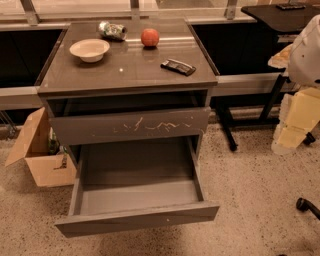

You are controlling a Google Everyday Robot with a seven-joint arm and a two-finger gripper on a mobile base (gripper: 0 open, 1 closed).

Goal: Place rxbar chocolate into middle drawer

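Note:
The rxbar chocolate [178, 66], a flat dark bar with pale markings, lies on the right side of the cabinet top [125, 75]. The middle drawer [137, 197] is pulled far out below, and its grey inside holds nothing. The drawer above it [130, 125], with pale scratches on its front, is slightly out. My gripper [287, 140] hangs at the right edge of the view, high over the floor, well to the right of the cabinet and apart from the bar.
On the cabinet top stand a white bowl [89, 49], a crushed silvery can [112, 30] and a red apple [150, 37]. An open cardboard box [42, 155] sits on the floor at left. A black desk [280, 15] and its legs stand at right.

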